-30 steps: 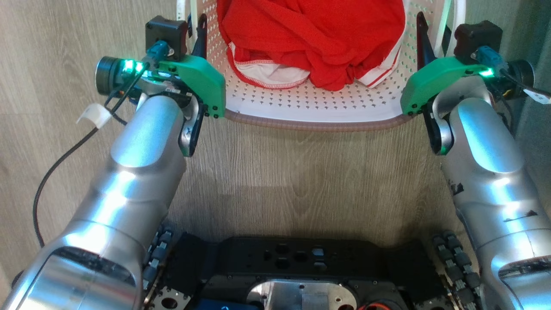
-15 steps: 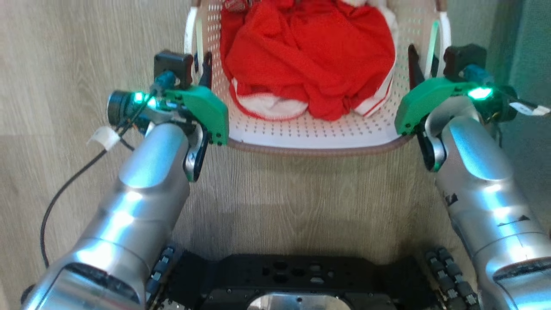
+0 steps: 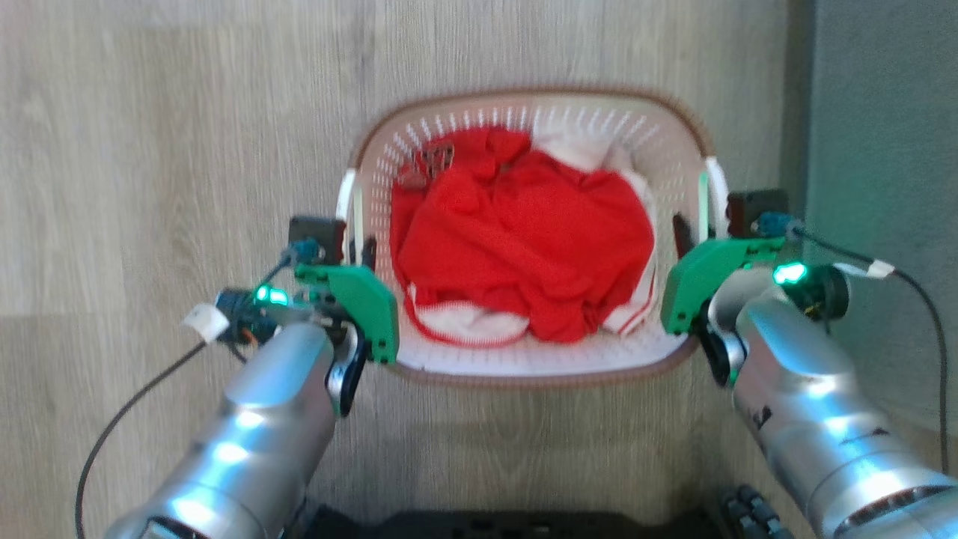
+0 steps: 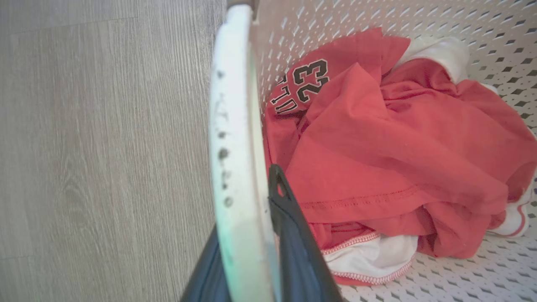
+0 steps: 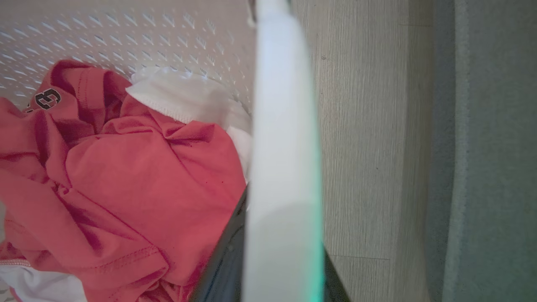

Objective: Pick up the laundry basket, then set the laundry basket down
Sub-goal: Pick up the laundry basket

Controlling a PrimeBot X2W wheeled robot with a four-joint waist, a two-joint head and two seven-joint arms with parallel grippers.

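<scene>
So the laundry basket (image 3: 524, 376) sits dead centre between the two arms, over the wood-look floor (image 3: 150, 150). Honestly I can't tell from here whether its bottom is resting on the boards or just clear of them. It's thin perforated plastic, so I'd guess light and a bit flexy. The walls probably bow if squeezed, and the brown rim is too fat and rounded to pinch well. The sensible places to take hold are the two white side loops, and that's what's going on. The left gripper (image 4: 247, 235) has its jaws narrow and clamped on the left handle (image 4: 235, 147), one dark finger on each side. The right gripper (image 5: 281, 268) straddles the right handle (image 5: 285, 167) the same way, jaws narrow, and it's pinching too. The load is just a crumpled red jersey (image 3: 524, 247) with some white fabric (image 5: 180, 96) under it, so it's soft, weighs next to nothing and won't roll about. My only worry is that smooth plastic handles can slip or pivot, so both sides want to rise together and level or the whole thing tips.
</scene>
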